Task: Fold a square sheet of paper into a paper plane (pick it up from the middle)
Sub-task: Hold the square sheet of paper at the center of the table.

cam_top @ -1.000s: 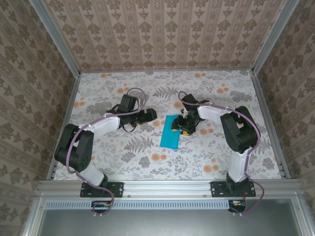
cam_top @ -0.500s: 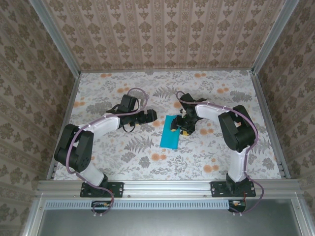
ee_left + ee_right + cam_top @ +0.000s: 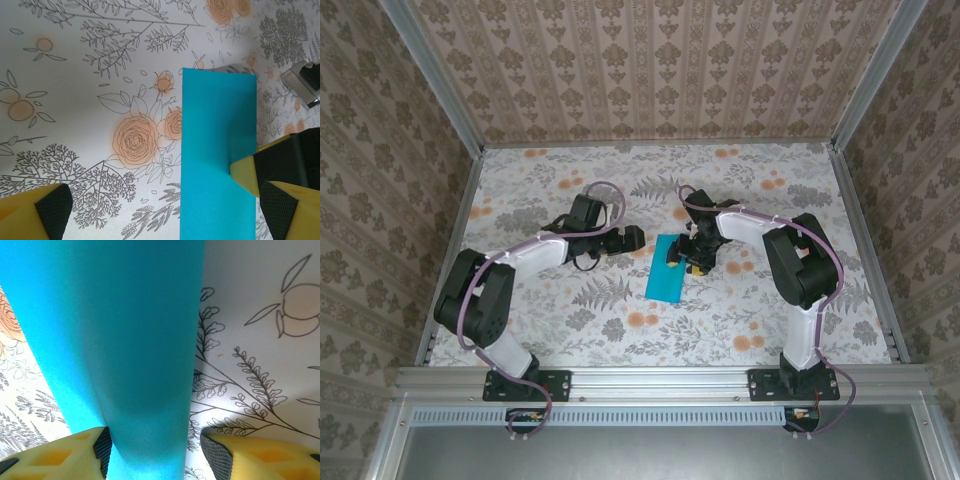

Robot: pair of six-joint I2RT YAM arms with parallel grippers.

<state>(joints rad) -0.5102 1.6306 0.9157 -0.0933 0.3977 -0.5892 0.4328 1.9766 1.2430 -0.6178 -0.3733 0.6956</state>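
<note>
The square sheet of paper (image 3: 667, 268) is teal-blue and lies on the floral table as a narrow folded strip near the middle. My left gripper (image 3: 629, 238) hovers just left of the strip's far end, open wide. In the left wrist view the paper (image 3: 217, 150) runs up the right half between my spread fingertips (image 3: 47, 212). My right gripper (image 3: 687, 257) sits over the strip's far right edge. In the right wrist view the paper (image 3: 115, 340) rises between the jaws of the right gripper (image 3: 155, 455). The left pad (image 3: 102, 447) touches it and the right pad stands apart.
The floral table cover (image 3: 570, 300) is bounded by patterned walls and an aluminium frame (image 3: 660, 378) at the near edge. Both arm bases are bolted to that rail. A grey part of the right arm (image 3: 302, 82) shows beyond the paper.
My left gripper has slid a little to the right, toward the paper, and its jaws opened slightly wider. The right gripper and the paper have hardly moved.
</note>
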